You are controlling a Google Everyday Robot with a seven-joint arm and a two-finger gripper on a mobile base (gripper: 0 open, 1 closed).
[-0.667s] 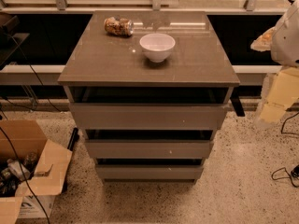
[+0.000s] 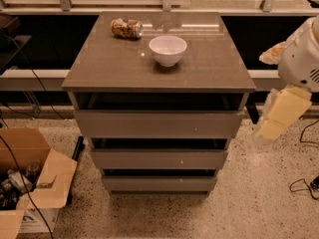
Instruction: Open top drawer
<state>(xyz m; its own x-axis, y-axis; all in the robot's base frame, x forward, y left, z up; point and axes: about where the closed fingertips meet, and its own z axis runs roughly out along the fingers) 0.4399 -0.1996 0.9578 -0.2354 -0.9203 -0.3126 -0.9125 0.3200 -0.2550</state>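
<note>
The top drawer [image 2: 157,123] is the widest grey-taupe front of a three-drawer cabinet, just under the cabinet top [image 2: 109,68]. A dark gap shows above its flat, handle-less panel. My gripper [image 2: 277,118] hangs from the white arm [image 2: 301,59] at the right edge of the view. It is beside the cabinet's right side, about level with the top drawer, and is not touching it.
A white bowl [image 2: 168,50] and a crumpled can lying on its side [image 2: 126,28] sit on the cabinet top. Two narrower drawers [image 2: 158,159] lie below. An open cardboard box [image 2: 30,183] stands on the floor at the left. Cables [image 2: 304,185] lie on the floor at the right.
The gripper has moved a little down and left, closer to the cabinet's right side. The drawers, the bowl and the can have not moved.
</note>
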